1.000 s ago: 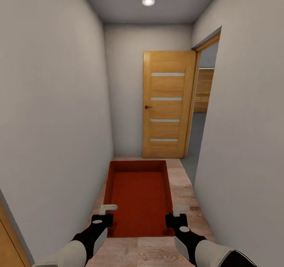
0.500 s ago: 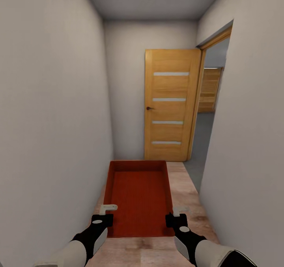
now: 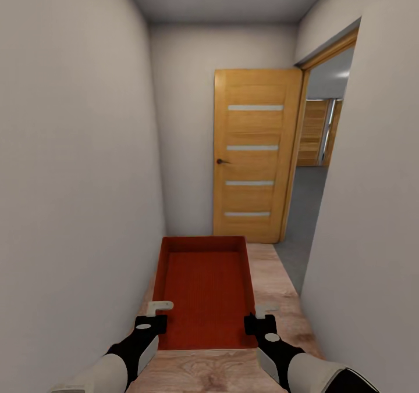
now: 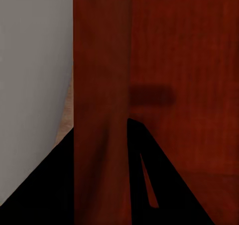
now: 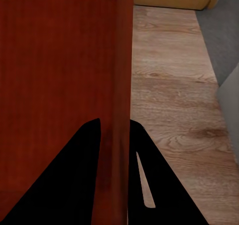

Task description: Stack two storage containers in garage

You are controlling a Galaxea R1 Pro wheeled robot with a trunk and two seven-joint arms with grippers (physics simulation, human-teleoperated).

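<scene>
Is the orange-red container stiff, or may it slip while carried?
The storage container likely is rigid: its walls stay straight between the left pincer and right pincer. Its smooth walls might slip. Empty, it probably weighs little.

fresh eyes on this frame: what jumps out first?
The orange-red storage container, held low at centre between the left end effector and the right end effector, each clamped over a side wall near the bin's near end. Behind it, at the end of a narrow white corridor, a wooden door with four pale horizontal strips stands open beside a doorway at the right onto grey floor.
</scene>
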